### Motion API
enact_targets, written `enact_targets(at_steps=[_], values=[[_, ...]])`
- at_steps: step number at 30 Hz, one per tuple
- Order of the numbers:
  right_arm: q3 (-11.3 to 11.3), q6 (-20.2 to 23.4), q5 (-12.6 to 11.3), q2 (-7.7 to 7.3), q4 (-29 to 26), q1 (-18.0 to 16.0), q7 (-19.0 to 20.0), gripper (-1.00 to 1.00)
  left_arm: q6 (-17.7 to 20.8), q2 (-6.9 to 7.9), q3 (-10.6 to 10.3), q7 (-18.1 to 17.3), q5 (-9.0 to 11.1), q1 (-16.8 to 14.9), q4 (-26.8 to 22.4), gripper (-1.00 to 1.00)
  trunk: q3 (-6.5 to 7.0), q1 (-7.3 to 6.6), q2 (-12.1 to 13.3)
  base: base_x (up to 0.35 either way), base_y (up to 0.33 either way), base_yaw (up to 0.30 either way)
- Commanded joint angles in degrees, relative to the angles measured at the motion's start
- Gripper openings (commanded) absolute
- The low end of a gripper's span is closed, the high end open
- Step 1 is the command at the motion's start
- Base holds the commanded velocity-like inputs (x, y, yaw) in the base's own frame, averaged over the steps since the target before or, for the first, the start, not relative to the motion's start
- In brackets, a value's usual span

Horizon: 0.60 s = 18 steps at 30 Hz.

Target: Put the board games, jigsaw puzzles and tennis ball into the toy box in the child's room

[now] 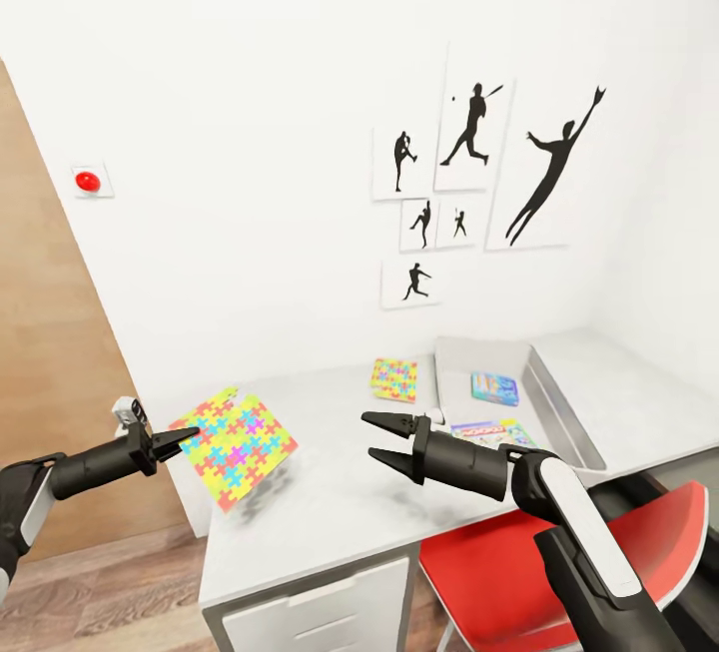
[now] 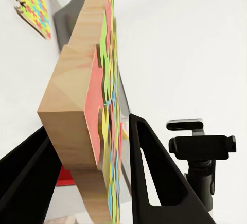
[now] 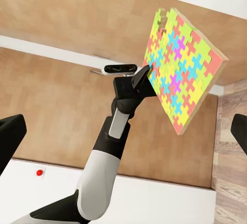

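Multicoloured jigsaw puzzle (image 1: 236,446) lower left of frame, clamped in our left claw (image 1: 186,439) above the counter (image 1: 340,492), right claw (image 1: 383,440) apart mid-frame, toy box (image 1: 571,422) seemingly holding board games (image 1: 494,388).

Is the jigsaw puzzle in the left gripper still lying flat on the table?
No, the left gripper holds the jigsaw puzzle by its edge, tilted and lifted clear of the table.
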Motion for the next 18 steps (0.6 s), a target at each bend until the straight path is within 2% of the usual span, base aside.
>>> enact_targets(at_steps=[1,18], values=[[0.0,0.0,-0.6,-0.05,-0.1,0.0,-0.6,1.00,0.6,-0.02,0.0,-0.2,0.0,0.0,0.0,-1.00,0.11,-0.22,0.4,0.000,0.000,-0.073],[0.0,0.0,-0.6,-0.02,-0.1,0.0,-0.5,1.00,0.6,-0.03,0.0,-0.2,0.0,0.0,0.0,-1.00,3.16,-3.95,7.2,0.000,0.000,-0.244]])
